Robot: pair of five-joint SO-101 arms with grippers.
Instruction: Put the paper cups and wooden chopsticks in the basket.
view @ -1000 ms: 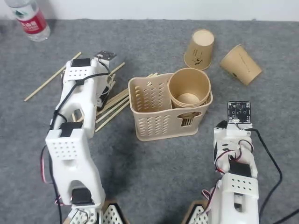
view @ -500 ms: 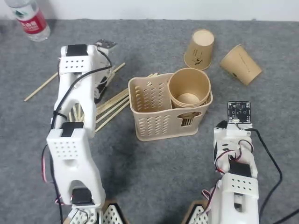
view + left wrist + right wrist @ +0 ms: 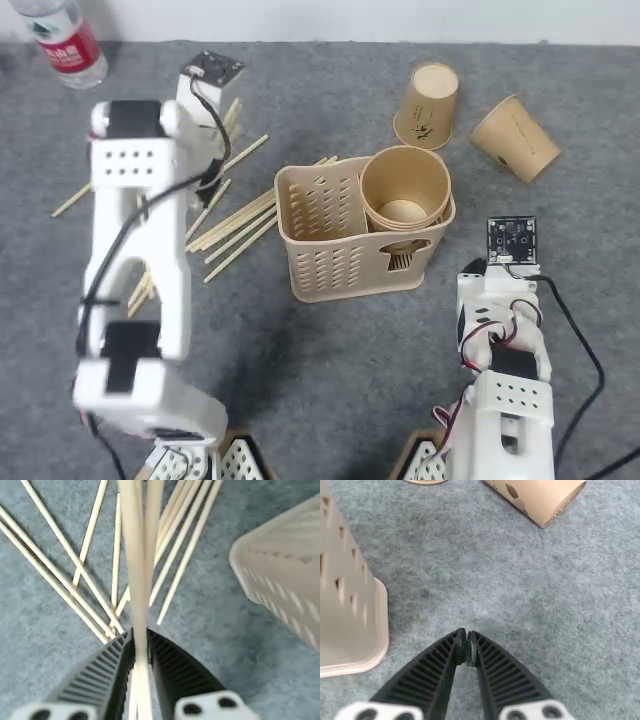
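Over on the left of the grey fabric mat (image 3: 330,380), the left gripper (image 3: 140,636) was clamped narrowly on a small bundle of thin pale wooden chopsticks (image 3: 136,555). The bundle ran out from between its ribbed black jaws, above the loose wooden chopsticks (image 3: 238,222) scattered on the mat just beside the beige slotted plastic basket (image 3: 320,262). A stack of tan paper cups (image 3: 405,185) stood upright in the basket's right compartment. Beyond the basket a tan paper cup with dark marks (image 3: 428,105) and another tan paper cup (image 3: 515,138) sat apart on the mat. The right gripper (image 3: 466,641) was pinched closed on nothing, over bare mat near the basket's corner. A clear plastic bottle with a red label (image 3: 62,40) stood at the far left corner
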